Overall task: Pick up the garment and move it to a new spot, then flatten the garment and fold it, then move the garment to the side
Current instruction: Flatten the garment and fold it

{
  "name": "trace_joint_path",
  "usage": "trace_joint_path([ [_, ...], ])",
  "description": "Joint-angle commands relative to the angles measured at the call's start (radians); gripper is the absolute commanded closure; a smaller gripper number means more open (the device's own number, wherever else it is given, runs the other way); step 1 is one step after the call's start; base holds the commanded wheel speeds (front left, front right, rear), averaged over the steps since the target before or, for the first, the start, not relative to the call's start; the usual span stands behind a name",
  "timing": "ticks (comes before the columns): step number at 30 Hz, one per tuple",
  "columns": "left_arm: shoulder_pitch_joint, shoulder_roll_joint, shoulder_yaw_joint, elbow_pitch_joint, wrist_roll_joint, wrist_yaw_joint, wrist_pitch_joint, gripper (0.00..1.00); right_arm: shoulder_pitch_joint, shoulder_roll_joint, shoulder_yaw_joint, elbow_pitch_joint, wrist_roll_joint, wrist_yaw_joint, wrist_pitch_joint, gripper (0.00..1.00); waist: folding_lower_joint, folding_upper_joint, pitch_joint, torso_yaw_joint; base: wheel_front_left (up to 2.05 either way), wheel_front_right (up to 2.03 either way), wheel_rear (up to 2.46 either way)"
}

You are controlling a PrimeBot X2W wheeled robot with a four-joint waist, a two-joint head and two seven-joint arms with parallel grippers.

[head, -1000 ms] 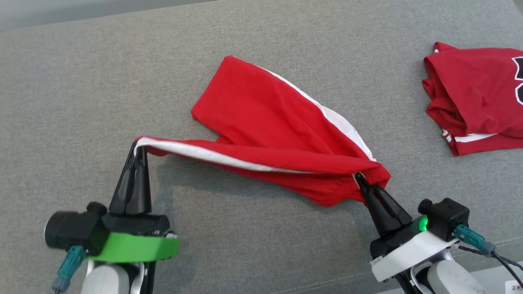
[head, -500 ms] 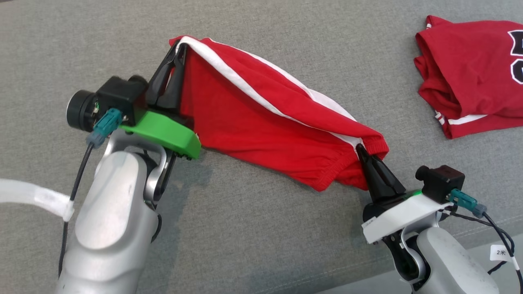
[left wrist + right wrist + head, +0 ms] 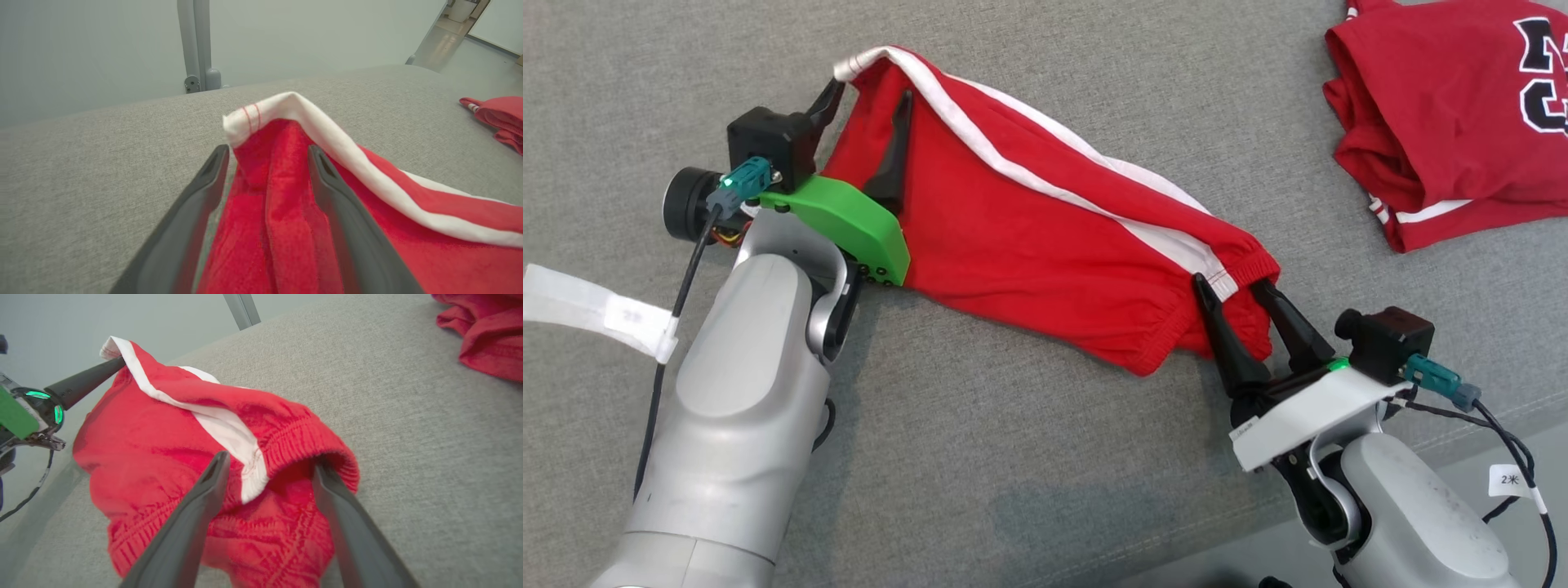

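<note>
Red shorts [image 3: 1045, 245] seemingly lie freed; left pincer [image 3: 870, 91] and right pincer [image 3: 1229, 282] have both sprung apart.

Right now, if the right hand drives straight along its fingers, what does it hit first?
The red shorts: the open right hand straddles their waistband end, so that bunched fabric likely comes first.

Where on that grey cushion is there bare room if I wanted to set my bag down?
Bare grey surface lies nearest the robot, below the red shorts, between the left forearm and right forearm; also the far gap between shorts and red jersey. Crowded: the shorts' two ends, where the left gripper and right gripper stand open.
</note>
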Motion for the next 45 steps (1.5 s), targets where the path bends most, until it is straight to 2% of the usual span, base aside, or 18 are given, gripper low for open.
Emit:
trace_joint_path([
  [1, -0.017, 0.001, 0.008, 0.021, -0.005, 0.015, -0.025, 0.00, 0.024, -0.015, 0.012, -0.016, 0.018, -0.001, -0.004, 0.00, 0.0001, 0.0000, -0.008, 0.005, 0.00, 0.00, 0.00],
  [7, 0.018, 0.010, 0.031, 0.045, -0.017, 0.042, -0.072, 0.00, 0.074, -0.057, 0.031, -0.068, 0.000, 0.000, -0.004, 0.00, 0.0001, 0.0000, -0.039, 0.015, 0.00, 0.00, 0.00],
  [11, 0.072, 0.034, 0.055, 0.003, -0.024, 0.067, -0.105, 0.00, 0.121, -0.083, 0.019, -0.123, -0.041, 0.000, -0.004, 0.00, 0.0001, 0.0000, -0.069, 0.021, 0.00, 0.00, 0.00],
  [14, 0.134, 0.051, 0.081, -0.068, -0.026, 0.090, -0.121, 0.00, 0.156, -0.086, -0.025, -0.179, -0.085, 0.000, -0.004, 0.00, 0.0001, 0.0000, -0.092, 0.026, 0.00, 0.00, 0.00],
  [24, 0.369, 0.092, 0.165, -0.445, 0.009, 0.175, -0.126, 0.00, 0.186, -0.014, -0.268, -0.324, -0.280, 0.000, -0.004, 0.00, 0.0001, 0.0000, -0.147, 0.066, 0.00, 0.00, 0.00],
  [34, 0.623, 0.122, 0.179, -0.691, 0.035, 0.232, -0.109, 0.00, 0.227, -0.005, -0.327, -0.302, -0.353, 0.000, -0.004, 0.00, 0.0001, 0.0000, -0.218, 0.100, 0.00, 0.00, 0.00],
  [45, 0.691, 0.128, 0.164, -0.770, 0.029, 0.251, -0.062, 0.00, 0.244, 0.001, -0.336, -0.296, -0.353, -0.001, -0.004, 0.00, 0.0001, 0.0000, -0.216, 0.111, 0.00, 0.00, 0.00],
])
